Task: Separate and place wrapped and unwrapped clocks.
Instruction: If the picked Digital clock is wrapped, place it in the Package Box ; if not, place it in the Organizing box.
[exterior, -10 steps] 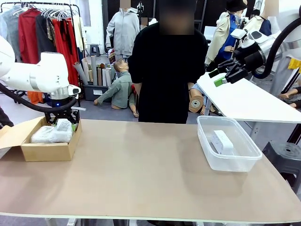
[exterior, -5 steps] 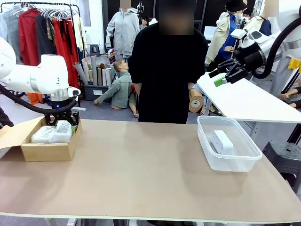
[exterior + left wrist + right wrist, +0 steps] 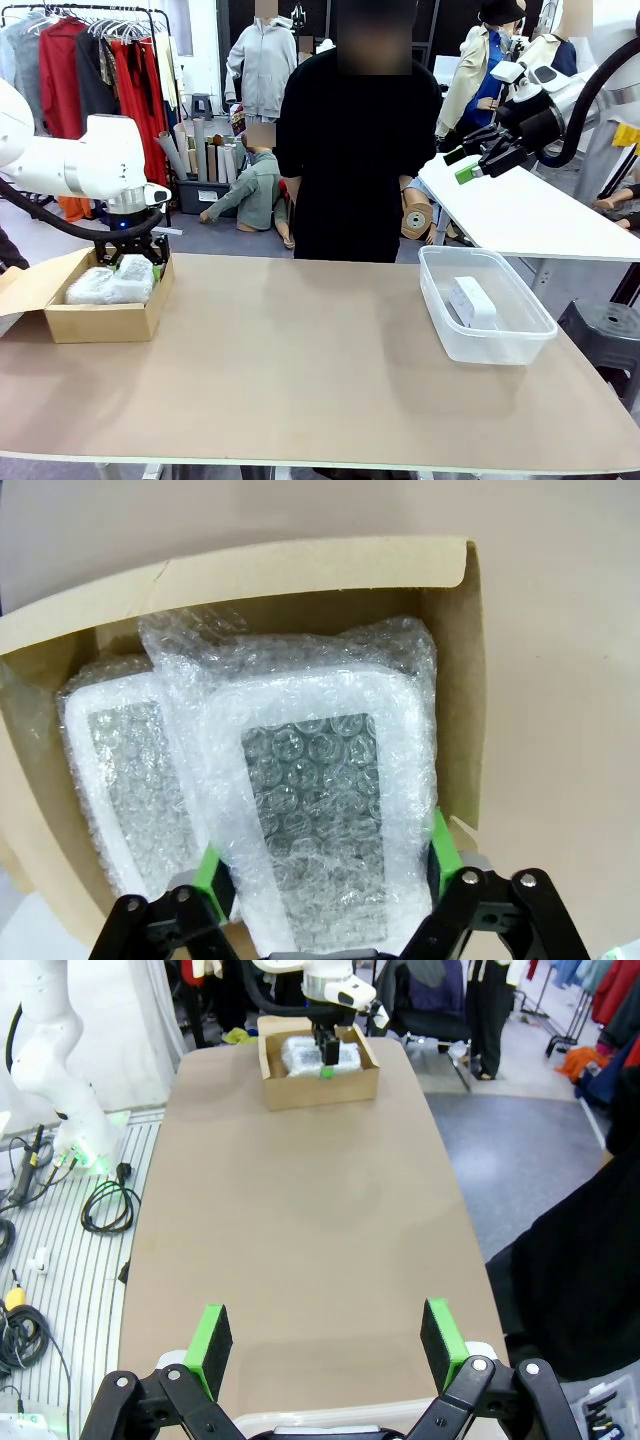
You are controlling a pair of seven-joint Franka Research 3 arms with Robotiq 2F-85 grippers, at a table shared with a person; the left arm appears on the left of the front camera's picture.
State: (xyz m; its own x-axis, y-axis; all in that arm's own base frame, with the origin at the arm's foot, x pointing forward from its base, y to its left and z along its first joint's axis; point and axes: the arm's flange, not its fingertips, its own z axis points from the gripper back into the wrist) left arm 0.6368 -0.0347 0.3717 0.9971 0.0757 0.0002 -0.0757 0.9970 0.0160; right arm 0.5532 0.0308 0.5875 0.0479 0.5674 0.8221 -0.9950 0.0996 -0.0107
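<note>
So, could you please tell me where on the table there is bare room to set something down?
The broad tabletop between the cardboard box and the clear bin is bare. The box is crowded with two bubble-wrapped clocks; the bin holds one unwrapped clock.

White arms (image 3: 90,165); black hands (image 3: 325,1345), green pads; person (image 3: 360,150) wears black.

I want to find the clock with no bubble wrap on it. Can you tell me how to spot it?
Look at the tan table, then at the clear plastic tub on the side away from the cardboard box. The bare clock lies inside that tub. It is smooth, white and alone, while the other two clocks are lumpy with bubble wrap and sit in the box.
</note>
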